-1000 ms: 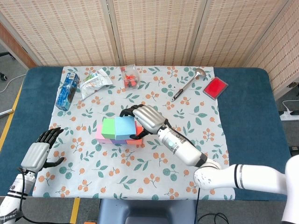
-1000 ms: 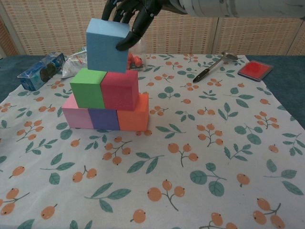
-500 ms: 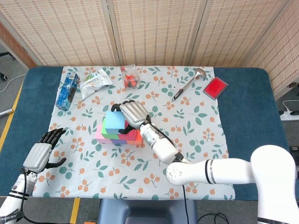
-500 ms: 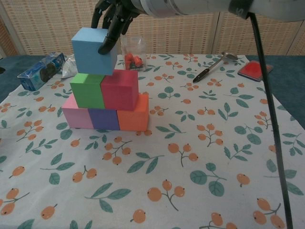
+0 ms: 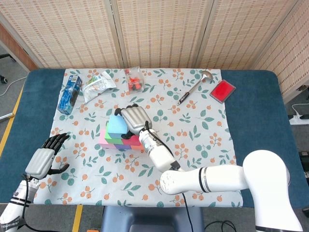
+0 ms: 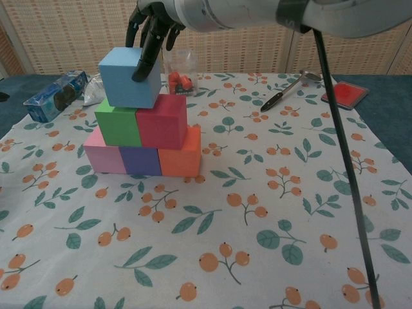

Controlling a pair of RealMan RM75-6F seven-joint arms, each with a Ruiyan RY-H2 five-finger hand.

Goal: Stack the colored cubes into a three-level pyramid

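Observation:
A light blue cube sits slightly tilted on top of the green cube and the crimson cube. My right hand comes down from above and grips the blue cube, with one finger pressed on its front face. Below them lies a row of a pink cube, a purple cube and an orange cube. In the head view my right hand covers the right side of the light blue cube. My left hand rests open near the cloth's left edge, holding nothing.
A blue packet, a plastic bag and a clear tub of red bits lie behind the stack. A ladle and a red pad lie at the back right. The floral cloth spreads out in front.
My right hand has carried the light blue cube leftward and down, from hovering above the crimson cube onto the green and crimson pair. The left hand has barely moved.

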